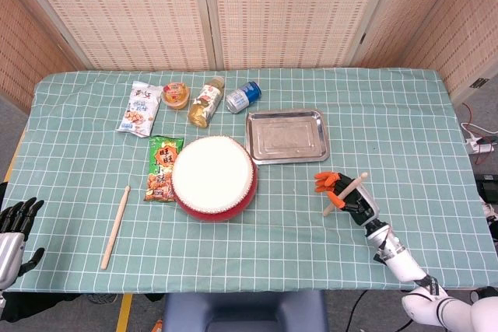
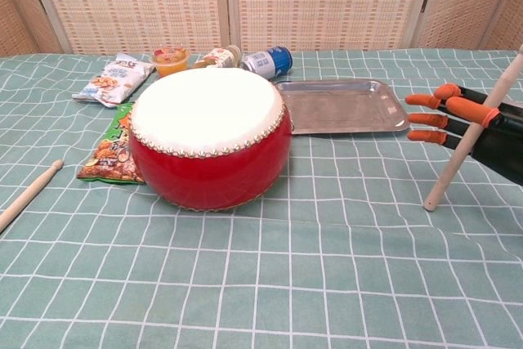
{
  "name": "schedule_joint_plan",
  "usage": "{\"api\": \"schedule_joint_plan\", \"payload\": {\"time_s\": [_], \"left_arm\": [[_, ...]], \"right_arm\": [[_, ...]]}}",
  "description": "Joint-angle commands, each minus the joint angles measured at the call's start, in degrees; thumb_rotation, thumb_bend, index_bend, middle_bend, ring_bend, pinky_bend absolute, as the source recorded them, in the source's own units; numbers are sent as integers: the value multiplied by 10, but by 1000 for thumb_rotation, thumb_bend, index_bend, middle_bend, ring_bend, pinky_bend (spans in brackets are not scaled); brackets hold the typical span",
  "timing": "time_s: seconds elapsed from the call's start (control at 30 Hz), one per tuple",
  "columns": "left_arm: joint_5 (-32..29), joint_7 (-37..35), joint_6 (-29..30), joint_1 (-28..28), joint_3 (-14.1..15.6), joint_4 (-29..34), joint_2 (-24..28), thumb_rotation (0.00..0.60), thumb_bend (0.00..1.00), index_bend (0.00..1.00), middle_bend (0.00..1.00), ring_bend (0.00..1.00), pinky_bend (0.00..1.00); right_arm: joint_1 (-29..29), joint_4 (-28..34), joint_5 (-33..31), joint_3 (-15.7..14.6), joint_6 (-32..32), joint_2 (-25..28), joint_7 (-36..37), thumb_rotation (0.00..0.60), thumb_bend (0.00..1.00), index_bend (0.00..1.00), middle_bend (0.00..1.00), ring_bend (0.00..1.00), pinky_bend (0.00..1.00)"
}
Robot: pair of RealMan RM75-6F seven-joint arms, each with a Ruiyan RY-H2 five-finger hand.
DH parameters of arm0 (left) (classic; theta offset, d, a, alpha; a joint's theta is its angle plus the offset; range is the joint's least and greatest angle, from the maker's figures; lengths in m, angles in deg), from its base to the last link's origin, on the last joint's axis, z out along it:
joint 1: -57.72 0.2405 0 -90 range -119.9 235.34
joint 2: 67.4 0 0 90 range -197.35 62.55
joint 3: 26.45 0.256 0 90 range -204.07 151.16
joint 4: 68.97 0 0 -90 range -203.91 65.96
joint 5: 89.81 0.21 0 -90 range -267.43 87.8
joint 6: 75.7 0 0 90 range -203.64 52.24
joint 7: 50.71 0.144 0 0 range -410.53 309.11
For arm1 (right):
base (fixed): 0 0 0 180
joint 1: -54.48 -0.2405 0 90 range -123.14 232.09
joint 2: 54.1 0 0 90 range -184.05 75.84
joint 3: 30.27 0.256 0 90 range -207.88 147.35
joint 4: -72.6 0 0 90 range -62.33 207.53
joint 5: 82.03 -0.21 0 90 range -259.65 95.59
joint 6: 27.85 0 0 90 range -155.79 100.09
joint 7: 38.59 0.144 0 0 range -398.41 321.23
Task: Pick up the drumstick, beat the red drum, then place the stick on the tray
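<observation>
The right hand (image 2: 478,124) grips a slanted wooden drumstick (image 2: 472,130) well right of the round red drum (image 2: 209,140) and in front of the shiny metal tray (image 2: 343,106); snack packets (image 1: 163,168) lie left of the drum, a second stick (image 1: 115,226) lies left, where the left hand (image 1: 14,231) rests with fingers spread

the counter (image 1: 405,122) wears a green cloth with a white grid. near its middle sits the red drum (image 1: 214,178), white skin up. at the drum's 2 o'clock, just beside it, lies the metal tray (image 1: 287,136). touching the drum at 9 o'clock is a green snack bag (image 1: 163,168). along 11 to 12 o'clock run a white snack packet (image 1: 141,108), a jelly cup (image 1: 176,94), a bottle on its side (image 1: 206,101) and a tipped blue can (image 1: 243,96). a spare wooden stick (image 1: 115,226) lies at 8 o'clock, well apart.
</observation>
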Motion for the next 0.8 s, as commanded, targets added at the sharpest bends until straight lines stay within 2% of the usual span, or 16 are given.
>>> {"api": "schedule_joint_plan", "payload": {"time_s": [0.03,0.23,0.47,0.8], "left_arm": [[-1,-1,0,0,0,-1,-1,600,257,40,26,19,70],[-1,-3,-2,0,0,-5,-2,600,256,40,26,19,70],[-2,-5,-3,1,0,-7,-3,600,257,40,26,19,70],[-3,-3,-7,0,1,-7,-3,600,257,40,27,20,70]], "right_arm": [[5,5,5,-11,6,-2,-9,600,403,503,318,320,341],[6,2,-2,-23,-5,-10,-18,600,396,536,337,346,364],[5,-7,-10,-32,-23,-21,-24,600,332,585,369,382,414],[4,-12,-44,-13,-47,-27,-15,600,318,621,395,407,438]]}}
